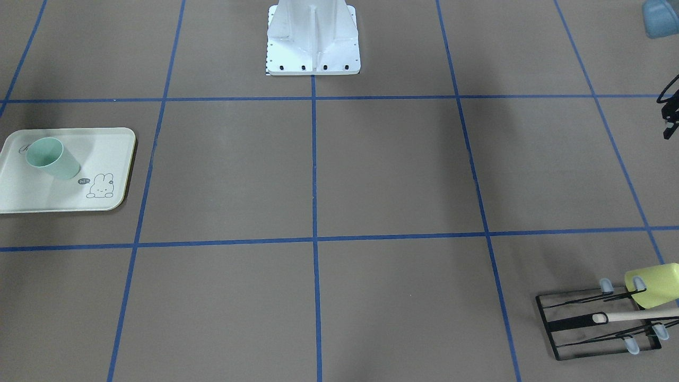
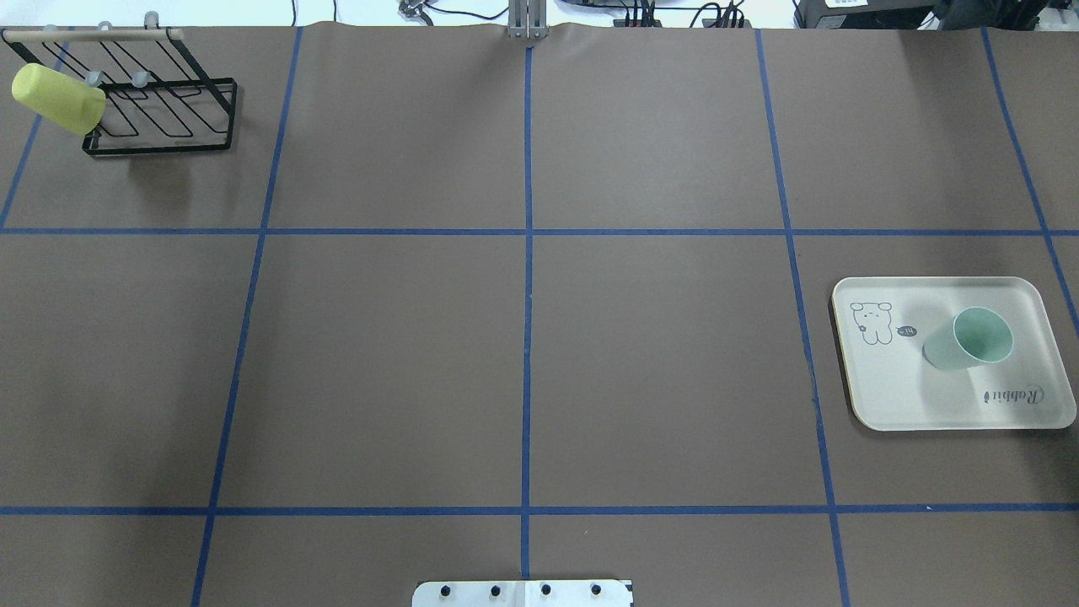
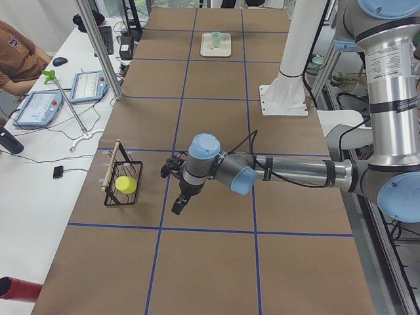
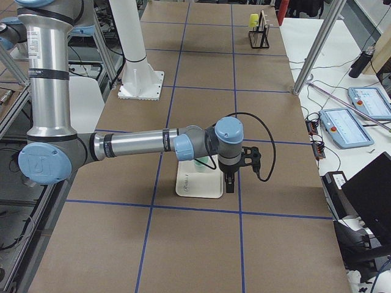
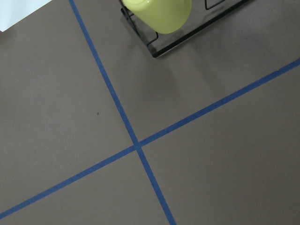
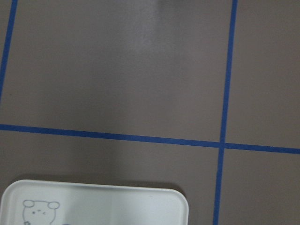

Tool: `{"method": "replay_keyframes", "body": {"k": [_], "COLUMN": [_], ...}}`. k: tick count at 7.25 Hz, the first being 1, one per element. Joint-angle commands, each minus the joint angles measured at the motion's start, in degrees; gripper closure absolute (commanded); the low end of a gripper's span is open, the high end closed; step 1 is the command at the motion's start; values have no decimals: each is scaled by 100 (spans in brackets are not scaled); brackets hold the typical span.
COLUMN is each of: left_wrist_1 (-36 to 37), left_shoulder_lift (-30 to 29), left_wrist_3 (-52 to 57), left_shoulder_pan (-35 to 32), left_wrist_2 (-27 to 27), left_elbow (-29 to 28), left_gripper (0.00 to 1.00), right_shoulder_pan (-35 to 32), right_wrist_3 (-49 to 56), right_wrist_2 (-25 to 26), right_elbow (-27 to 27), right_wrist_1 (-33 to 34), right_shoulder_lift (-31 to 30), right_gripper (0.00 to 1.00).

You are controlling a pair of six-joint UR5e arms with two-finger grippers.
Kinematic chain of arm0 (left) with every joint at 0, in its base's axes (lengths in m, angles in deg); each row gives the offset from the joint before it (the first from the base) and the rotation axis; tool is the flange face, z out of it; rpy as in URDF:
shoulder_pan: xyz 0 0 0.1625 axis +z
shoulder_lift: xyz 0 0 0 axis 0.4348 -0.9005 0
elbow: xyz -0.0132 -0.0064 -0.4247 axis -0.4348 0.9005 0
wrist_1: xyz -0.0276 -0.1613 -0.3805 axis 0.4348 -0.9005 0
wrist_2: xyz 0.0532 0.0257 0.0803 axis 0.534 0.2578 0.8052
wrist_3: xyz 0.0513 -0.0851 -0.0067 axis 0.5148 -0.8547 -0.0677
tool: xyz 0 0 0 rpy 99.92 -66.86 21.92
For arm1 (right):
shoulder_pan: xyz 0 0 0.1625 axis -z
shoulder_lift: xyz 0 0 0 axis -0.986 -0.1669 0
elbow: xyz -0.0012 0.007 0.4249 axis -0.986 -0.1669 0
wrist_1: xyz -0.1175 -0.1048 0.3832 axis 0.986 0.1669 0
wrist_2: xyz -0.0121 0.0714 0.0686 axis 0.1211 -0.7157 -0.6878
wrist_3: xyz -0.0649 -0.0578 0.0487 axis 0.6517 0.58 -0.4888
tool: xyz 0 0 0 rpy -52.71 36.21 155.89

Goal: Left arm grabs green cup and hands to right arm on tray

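Note:
The pale green cup (image 1: 52, 157) (image 2: 969, 339) (image 3: 215, 41) stands mouth up on the cream tray (image 1: 63, 196) (image 2: 910, 396) (image 6: 117, 206), free of both grippers. The right arm's gripper (image 4: 229, 186) hangs just past the tray's (image 4: 198, 186) outer side, and the arm partly hides the cup (image 4: 201, 163). The left arm's gripper (image 3: 178, 209) hovers over the table beside the wire rack (image 3: 121, 187), far from the cup. Only a black sliver of the left gripper (image 1: 669, 114) shows at the front-facing view's edge. I cannot tell whether either gripper is open or shut.
A yellow-green cup (image 2: 57, 99) (image 1: 655, 284) (image 5: 159, 11) hangs on the black wire rack (image 2: 169, 118) (image 1: 583, 323) at the table's far left corner. The white robot base (image 1: 313, 37) stands mid-table at the robot's side. A person (image 3: 16, 56) sits by tablets beyond the table.

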Motion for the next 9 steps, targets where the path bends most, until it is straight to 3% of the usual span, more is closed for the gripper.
{"method": "replay_keyframes", "body": {"k": [1,4,7,9], "left_wrist_1": [15,189,1810,1983], "left_shoulder_lift": [-6,-24,-60,28], "left_wrist_3": [69,87,165,447], "left_shoulder_pan": [-717,-879,-905,-941], "left_wrist_2": [-1215,-1356,-689,-741], "left_elbow": [-736,-686,418,413], "left_gripper": [0,0,0,0], "right_shoulder_pan": [-162,-162,-162,-162], "right_wrist_3": [38,30,21,21], "right_wrist_2": [-489,-489,-507,-507], "right_elbow": [-191,-200,-157,-156], "right_wrist_1": [-133,-133,-142,-142], "right_shoulder_lift": [-127,-188,-189,-180], "right_gripper": [0,0,0,0]}}
